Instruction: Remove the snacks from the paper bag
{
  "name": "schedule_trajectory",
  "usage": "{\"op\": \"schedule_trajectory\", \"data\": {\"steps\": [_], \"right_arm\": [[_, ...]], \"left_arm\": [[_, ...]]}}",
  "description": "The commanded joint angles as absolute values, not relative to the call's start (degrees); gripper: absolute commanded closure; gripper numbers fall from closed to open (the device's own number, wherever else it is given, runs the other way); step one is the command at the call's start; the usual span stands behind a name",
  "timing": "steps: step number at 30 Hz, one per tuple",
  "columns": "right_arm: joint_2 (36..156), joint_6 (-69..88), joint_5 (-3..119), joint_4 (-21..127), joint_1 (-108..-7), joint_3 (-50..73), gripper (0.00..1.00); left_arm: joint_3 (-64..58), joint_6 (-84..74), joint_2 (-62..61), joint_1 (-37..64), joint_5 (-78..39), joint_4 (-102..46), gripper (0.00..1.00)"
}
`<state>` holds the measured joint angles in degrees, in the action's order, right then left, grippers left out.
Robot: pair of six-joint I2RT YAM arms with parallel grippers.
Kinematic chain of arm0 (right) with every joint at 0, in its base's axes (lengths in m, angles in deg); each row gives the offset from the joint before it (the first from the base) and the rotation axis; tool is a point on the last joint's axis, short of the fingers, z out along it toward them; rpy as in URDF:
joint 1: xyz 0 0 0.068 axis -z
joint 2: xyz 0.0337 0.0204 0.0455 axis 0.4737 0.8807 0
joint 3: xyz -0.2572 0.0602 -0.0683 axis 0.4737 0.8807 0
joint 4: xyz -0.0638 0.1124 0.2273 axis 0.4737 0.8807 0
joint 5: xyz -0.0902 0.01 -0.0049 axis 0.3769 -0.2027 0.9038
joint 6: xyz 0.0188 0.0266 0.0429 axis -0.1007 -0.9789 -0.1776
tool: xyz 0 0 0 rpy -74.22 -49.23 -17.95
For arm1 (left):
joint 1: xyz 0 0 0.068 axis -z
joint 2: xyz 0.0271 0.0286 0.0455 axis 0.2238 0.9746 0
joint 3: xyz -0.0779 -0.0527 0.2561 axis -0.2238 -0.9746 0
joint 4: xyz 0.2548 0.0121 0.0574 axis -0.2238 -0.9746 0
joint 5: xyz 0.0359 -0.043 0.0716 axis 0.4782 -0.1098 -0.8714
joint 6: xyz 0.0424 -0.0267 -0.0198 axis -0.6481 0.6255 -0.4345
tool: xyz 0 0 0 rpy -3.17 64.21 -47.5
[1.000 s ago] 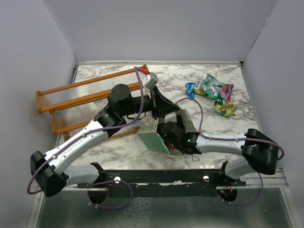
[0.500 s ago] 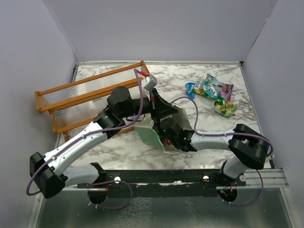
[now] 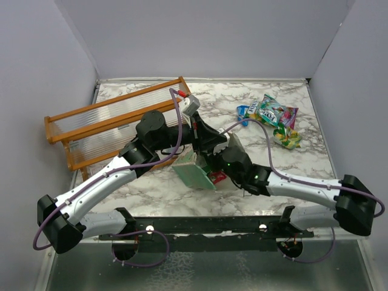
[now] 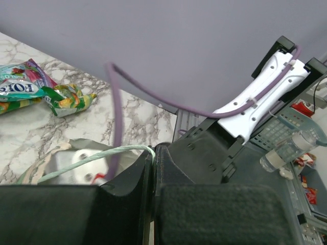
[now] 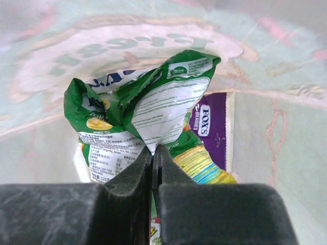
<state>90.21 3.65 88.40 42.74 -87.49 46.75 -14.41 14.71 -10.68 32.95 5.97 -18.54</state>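
Right claw (image 5: 153, 153) pinches a green packet (image 5: 163, 107) inside the bag (image 3: 193, 174), purple packet (image 5: 209, 132) just beyond; left claw (image 4: 154, 153) clamps, seemingly, the bag's rim.

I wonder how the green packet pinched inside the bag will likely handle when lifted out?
The green packet looks floppy: it crumples to a point where the right claw pinches it. Its glossy film may slip, so a firm pinch probably matters. Thin and crinkled, it is probably light.
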Motion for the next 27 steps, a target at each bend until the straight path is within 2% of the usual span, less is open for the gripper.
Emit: {"op": "schedule_trajectory", "data": {"steps": [1, 9, 18, 27], "right_arm": [[81.91, 4.43, 81.38, 47.37, -87.25, 48.86, 0.99], [71.26, 0.72, 81.78, 53.67, -87.25, 50.93, 0.99], [59.89, 0.26, 83.16, 64.47, -87.25, 47.16, 0.99], [55.07, 0.88, 80.74, 69.81, -87.25, 42.07, 0.99]], "left_arm": [[-14.59, 13.40, -12.28, 33.38, 2.91, -17.10, 1.00], [-14.35, 12.45, -12.31, 33.39, 0.64, -17.69, 1.00], [-14.72, 11.33, -13.28, 33.39, -2.36, -19.38, 1.00], [-15.56, 10.78, -13.79, 33.38, -5.25, -20.82, 1.00]]}}
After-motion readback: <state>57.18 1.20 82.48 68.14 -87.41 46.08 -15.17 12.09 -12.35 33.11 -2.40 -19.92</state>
